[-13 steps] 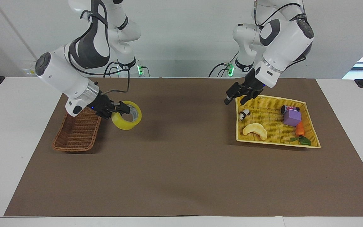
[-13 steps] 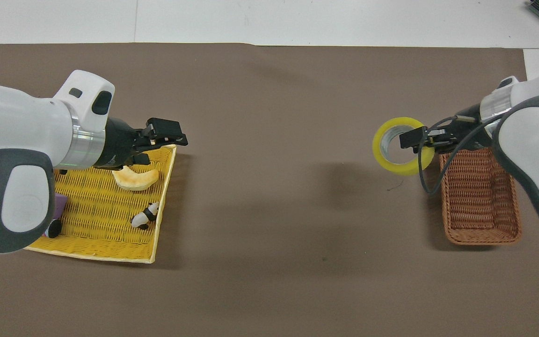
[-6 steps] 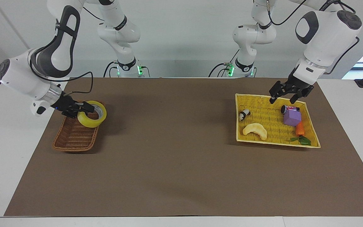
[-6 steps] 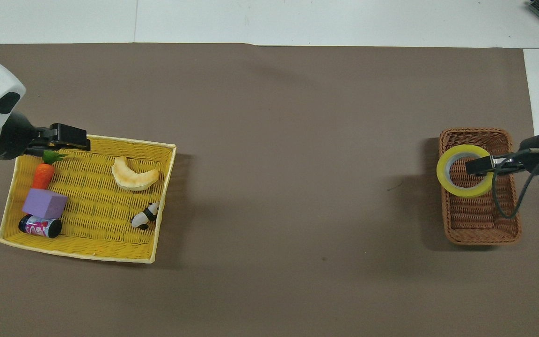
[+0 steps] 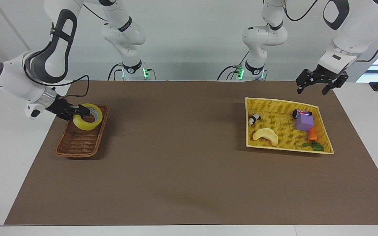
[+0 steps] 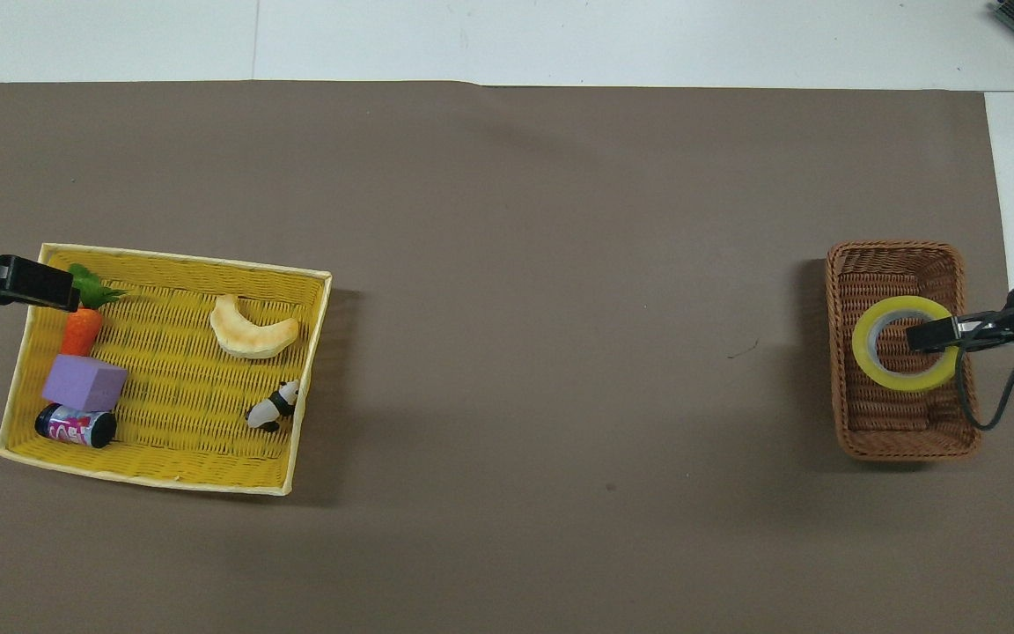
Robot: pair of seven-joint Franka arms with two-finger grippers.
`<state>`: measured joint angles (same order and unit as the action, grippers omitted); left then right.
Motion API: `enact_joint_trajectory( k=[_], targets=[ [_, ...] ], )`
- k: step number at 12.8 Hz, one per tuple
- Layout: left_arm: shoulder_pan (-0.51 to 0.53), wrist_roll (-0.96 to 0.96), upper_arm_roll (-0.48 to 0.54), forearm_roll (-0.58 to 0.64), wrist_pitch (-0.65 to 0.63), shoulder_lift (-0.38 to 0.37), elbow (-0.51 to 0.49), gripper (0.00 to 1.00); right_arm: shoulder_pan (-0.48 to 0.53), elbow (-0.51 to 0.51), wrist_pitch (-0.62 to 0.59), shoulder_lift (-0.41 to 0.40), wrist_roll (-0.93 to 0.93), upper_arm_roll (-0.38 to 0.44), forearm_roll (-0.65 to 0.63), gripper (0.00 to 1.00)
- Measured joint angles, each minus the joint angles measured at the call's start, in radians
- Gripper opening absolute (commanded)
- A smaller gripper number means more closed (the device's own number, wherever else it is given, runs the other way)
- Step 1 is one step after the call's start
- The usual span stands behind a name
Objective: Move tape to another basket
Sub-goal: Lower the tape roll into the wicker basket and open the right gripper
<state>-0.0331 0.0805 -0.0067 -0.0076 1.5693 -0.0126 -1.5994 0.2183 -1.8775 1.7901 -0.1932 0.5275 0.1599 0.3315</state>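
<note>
The tape [image 5: 84, 125], a yellow roll with a grey-white core, hangs tilted in my right gripper [image 5: 83, 112], which is shut on its wall with one finger inside the core. The gripper holds it just over the brown wicker basket [image 5: 79, 146]. In the overhead view the tape [image 6: 864, 350] sits over the middle of the basket [image 6: 903, 431], held by the right gripper [image 6: 931, 335]. My left gripper [image 5: 317, 86] is open and empty, raised over the mat's corner by the yellow basket; it shows at the edge of the overhead view [image 6: 23, 283].
The flat yellow basket [image 5: 274, 104] at the left arm's end holds a pale crescent toy [image 5: 266, 135], a small panda figure [image 5: 254, 118], a purple block [image 5: 304, 121], a carrot [image 5: 312, 134] and a small can [image 5: 296, 113]. A brown mat [image 5: 182, 147] covers the table.
My right gripper carried the tape from beside the brown basket to over it and lowered it. My left gripper drew away from the yellow basket toward its own end of the table.
</note>
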Motion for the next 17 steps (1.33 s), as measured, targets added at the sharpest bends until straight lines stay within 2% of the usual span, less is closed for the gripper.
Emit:
enact_joint_trajectory(
  k=[5,8,9,10,11,17],
  targets=[
    [0.001,0.000,-0.002,0.000,-0.004,0.001,0.000,1.00,0.025,-0.046,0.047,-0.031,0.090,-0.001,0.000,0.01],
    [0.001,0.000,-0.002,0.000,-0.006,0.001,0.000,1.00,0.039,-0.053,0.076,-0.059,0.151,-0.001,0.000,0.41],
    [0.001,0.000,-0.002,0.000,-0.006,0.001,0.000,1.00,0.042,-0.053,0.081,-0.064,0.158,-0.001,0.000,0.62],
    [0.001,0.000,-0.002,0.000,-0.006,0.001,0.000,1.00,0.042,-0.053,0.089,-0.066,0.163,-0.002,0.000,0.90],
    [0.001,0.000,-0.002,0.000,-0.006,0.001,0.000,1.00,0.042,-0.053,0.096,-0.066,0.163,-0.004,0.000,1.00],
    [0.001,0.000,-0.002,0.000,-0.006,0.001,0.000,1.00,0.039,-0.024,0.107,-0.066,0.163,-0.008,0.001,1.00]
  ],
)
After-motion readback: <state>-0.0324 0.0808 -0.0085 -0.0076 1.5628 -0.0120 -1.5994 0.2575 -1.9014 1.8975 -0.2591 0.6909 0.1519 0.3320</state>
